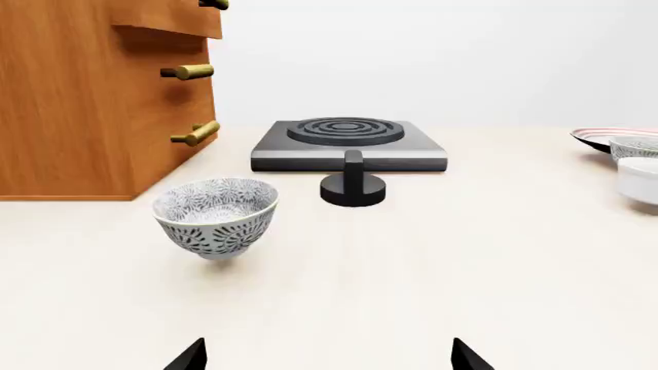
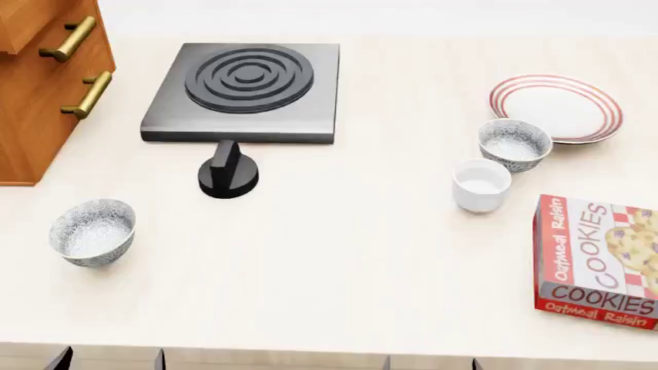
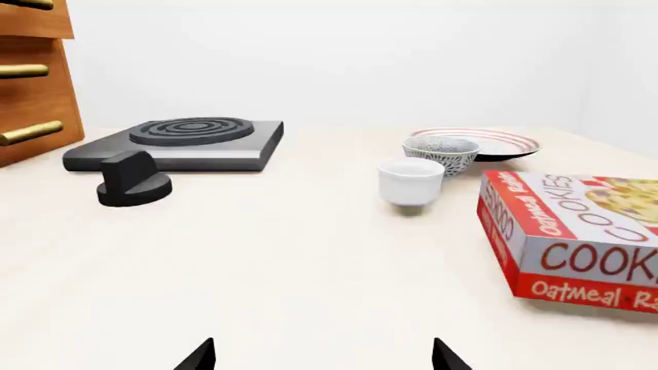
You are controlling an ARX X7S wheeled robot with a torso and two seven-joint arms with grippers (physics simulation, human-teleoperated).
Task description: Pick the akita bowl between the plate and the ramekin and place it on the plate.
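The akita bowl (image 2: 514, 143), grey-and-white speckled, stands upright between the red-ringed plate (image 2: 556, 106) and the plain white ramekin (image 2: 481, 185) at the right of the counter. The right wrist view shows the same bowl (image 3: 440, 153) behind the ramekin (image 3: 411, 181), in front of the plate (image 3: 504, 141). My right gripper (image 3: 323, 356) is open and empty, well short of them near the counter's front edge. My left gripper (image 1: 329, 354) is open and empty too, facing a second speckled bowl (image 1: 216, 216) at the left.
A black burner (image 2: 245, 89) with its knob (image 2: 227, 173) sits at the back middle. A wooden drawer cabinet (image 2: 41, 77) stands at the far left. A red cookie box (image 2: 599, 260) lies just right of the ramekin.
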